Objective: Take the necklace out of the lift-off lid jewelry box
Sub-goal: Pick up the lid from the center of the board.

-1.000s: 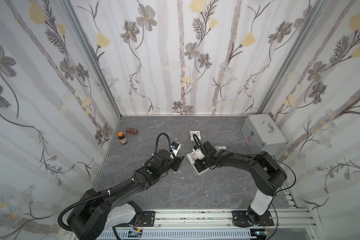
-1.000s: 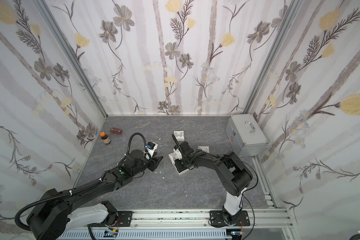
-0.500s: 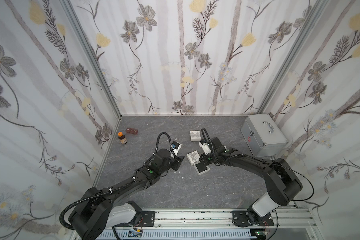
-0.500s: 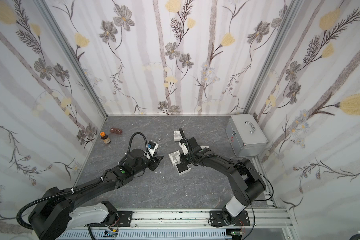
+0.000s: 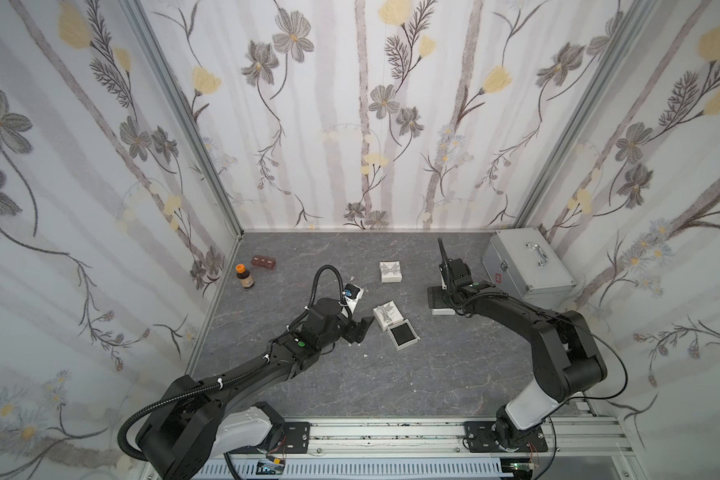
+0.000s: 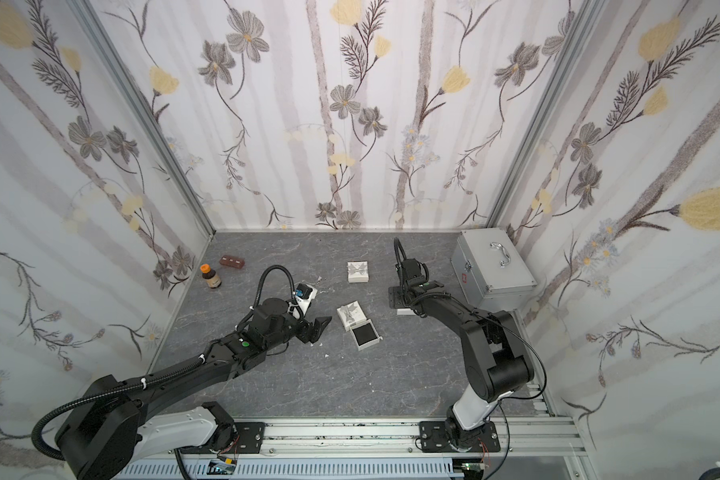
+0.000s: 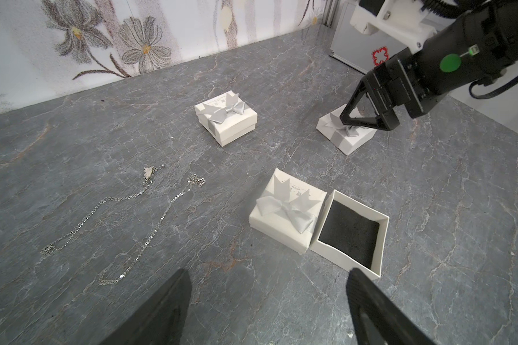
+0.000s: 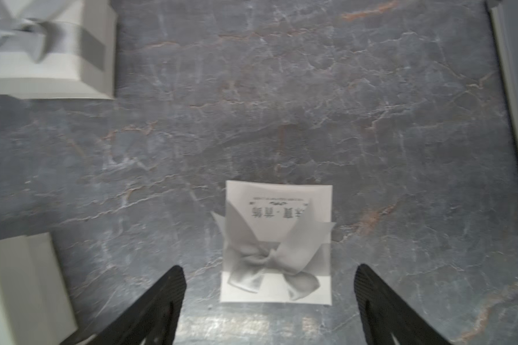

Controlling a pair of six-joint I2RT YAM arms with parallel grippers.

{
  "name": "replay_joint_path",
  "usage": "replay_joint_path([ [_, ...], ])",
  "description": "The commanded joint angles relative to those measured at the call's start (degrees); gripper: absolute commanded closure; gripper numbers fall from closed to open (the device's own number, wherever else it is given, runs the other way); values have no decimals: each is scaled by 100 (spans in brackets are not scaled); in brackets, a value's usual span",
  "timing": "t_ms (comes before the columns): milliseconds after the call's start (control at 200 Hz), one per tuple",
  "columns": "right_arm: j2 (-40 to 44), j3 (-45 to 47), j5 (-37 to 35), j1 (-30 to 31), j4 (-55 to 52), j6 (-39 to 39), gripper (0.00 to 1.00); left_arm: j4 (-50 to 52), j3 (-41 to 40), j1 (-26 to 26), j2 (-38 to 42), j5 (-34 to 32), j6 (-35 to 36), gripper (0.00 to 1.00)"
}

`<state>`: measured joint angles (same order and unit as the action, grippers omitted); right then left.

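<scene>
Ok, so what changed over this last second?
The right gripper pulled away from the open box toward the case, and its jaws opened. It is now over a bowed lid and holds nothing. The left gripper kept its place, but its jaws spread wider. The open box and the closed box beside it did not move.

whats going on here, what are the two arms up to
Two robot arms are emptying small white gift boxes. One open box shows only black padding, with a closed bowed box right beside it. Two thin necklaces lie loose on the table. The left gripper is open and empty, facing the open box. The right gripper hangs open over another bowed white box or lid, holding nothing.
</scene>
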<state>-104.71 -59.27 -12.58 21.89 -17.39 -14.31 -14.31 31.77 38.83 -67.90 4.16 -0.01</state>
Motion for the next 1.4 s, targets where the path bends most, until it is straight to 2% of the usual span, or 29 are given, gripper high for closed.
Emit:
replay_joint_path([
  [0, -191, -144, -84, -50, -10, 24, 10, -67, -55, -7, 71, 1, 82, 16],
  [255, -424, -309, 153, -161, 69, -20, 7, -112, -204, -7, 163, -57, 97, 14],
  [614, -814, -356, 524, -216, 51, -46, 12, -103, -233, -16, 154, 5, 133, 14],
  [1134, -919, -489, 598, -298, -255, 47, 29, -134, -241, -22, 47, 185, 100, 16],
  [1399, -430, -293, 1001, -295, -335, 305, 33, -349, -305, -24, -118, 400, -52, 17],
])
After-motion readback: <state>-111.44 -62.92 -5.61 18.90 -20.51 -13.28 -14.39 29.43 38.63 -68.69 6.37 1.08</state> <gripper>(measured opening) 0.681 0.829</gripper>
